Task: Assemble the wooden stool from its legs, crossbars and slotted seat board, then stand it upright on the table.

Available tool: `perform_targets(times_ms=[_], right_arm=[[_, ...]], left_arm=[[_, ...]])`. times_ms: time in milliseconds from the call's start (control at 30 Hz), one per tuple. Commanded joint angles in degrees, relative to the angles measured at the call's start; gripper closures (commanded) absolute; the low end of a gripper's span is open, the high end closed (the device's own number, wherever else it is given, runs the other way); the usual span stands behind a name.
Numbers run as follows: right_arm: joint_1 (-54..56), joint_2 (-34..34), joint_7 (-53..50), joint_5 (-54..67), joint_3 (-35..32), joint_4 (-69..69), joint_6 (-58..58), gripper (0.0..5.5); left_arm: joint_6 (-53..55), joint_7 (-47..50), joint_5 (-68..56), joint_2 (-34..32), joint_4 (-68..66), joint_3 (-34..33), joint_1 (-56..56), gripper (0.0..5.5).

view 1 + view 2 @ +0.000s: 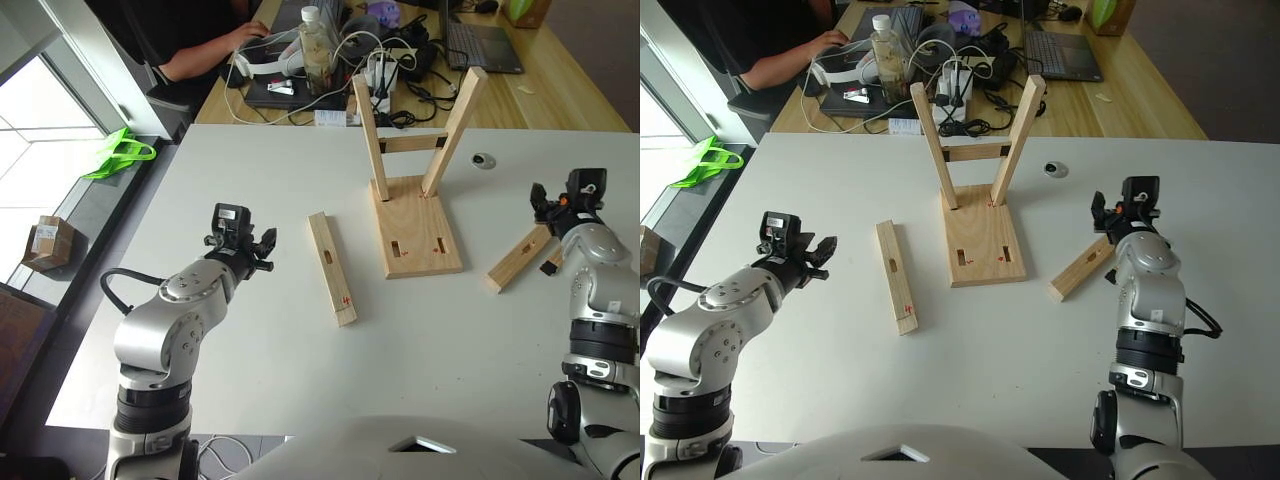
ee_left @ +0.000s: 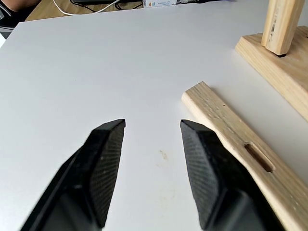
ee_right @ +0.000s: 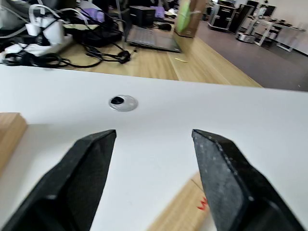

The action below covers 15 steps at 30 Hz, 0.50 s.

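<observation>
The slotted seat board lies flat on the white table, with two legs standing up from its far end and a crossbar joining them. One loose leg with a slot lies left of the board. Another loose leg lies to the board's right. My left gripper is open above the table, left of the first loose leg. My right gripper is open just above the far end of the second loose leg.
A round metal grommet sits in the table behind the right loose leg. Beyond the white table, a wooden desk holds a laptop, cables, a bottle and a person's arm. The table's left edge drops to the floor.
</observation>
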<state>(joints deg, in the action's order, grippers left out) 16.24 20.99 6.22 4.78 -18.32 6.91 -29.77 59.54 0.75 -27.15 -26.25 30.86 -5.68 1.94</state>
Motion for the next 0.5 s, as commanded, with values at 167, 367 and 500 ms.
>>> perform_targets(times_ms=[167,367,500], right_arm=[[-6.48,-7.31,-13.76,-2.16,-3.54,-2.26,-14.39,2.56],[-5.28,-7.02,-14.11,-1.64,-3.9,1.45,-16.97,2.56],[-3.65,-7.89,-14.52,0.19,-5.88,3.04,-19.05,2.88]], left_arm=[[0.81,-0.51,2.68,2.05,1.07,-0.08,-0.33,3.36],[0.48,-1.82,4.17,2.5,0.05,0.57,0.94,3.36],[0.31,-2.46,4.9,2.78,-0.14,0.58,1.24,3.36]])
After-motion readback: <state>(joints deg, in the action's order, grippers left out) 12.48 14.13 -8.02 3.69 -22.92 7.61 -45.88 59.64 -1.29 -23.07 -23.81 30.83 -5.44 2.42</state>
